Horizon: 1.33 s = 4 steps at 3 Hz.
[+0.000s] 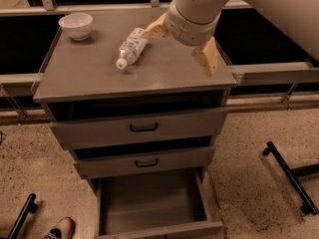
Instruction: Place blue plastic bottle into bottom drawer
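The gripper (179, 51) is seen above the rear right part of the cabinet top (164, 76), carried on a thick pale arm (259, 4) that enters from the upper right. Its two tan fingers (207, 59) are spread wide apart and nothing is held between them. One finger is pointed towards the front right edge of the top, while the other is set just beside the base end of the blue plastic bottle (130, 47); whether that finger is touching the bottle cannot be told. The bottle is laid on its side near the middle of the cabinet top, with its white cap (120, 63) turned towards the front left. A white bowl (76, 25) is stood upright at the rear left corner, well apart from the bottle. Below the top, two upper drawers are fitted with black handles (143, 127), each slightly ajar. The bottom drawer (149, 198) is pulled far out, and its plain grey interior is exposed. A shoe (59, 228) is seen on the speckled floor (249, 148) at the lower left.
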{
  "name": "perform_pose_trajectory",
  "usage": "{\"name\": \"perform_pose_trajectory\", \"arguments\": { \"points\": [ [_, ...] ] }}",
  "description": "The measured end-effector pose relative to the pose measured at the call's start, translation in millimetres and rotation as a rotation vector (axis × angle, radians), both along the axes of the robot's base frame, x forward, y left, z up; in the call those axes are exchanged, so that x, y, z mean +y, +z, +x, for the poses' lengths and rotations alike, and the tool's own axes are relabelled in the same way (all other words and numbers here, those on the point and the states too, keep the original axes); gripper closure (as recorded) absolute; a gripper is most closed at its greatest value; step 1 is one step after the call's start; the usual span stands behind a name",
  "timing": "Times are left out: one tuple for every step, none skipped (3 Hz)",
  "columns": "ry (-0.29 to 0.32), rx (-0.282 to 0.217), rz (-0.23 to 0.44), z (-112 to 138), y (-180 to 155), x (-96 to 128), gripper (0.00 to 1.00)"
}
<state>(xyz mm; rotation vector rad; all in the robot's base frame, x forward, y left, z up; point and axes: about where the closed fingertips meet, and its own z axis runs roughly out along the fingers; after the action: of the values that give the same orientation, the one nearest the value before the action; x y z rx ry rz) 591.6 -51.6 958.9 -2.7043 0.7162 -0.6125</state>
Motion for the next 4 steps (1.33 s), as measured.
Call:
{"name": "perform_pose_trajectory", "arguments": {
  "points": [
    [0.038, 0.015, -0.034, 7.3, -6.2, 2.4, 0.0],
    [0.128, 0.0, -0.097, 38.9, -14.2, 11.9, 0.0],
    [0.246, -0.028, -0.174, 76.7, -22.8, 27.5, 0.0],
    [0.362, -0.064, -0.248, 108.2, -30.0, 50.6, 0.0]
  ]
}}
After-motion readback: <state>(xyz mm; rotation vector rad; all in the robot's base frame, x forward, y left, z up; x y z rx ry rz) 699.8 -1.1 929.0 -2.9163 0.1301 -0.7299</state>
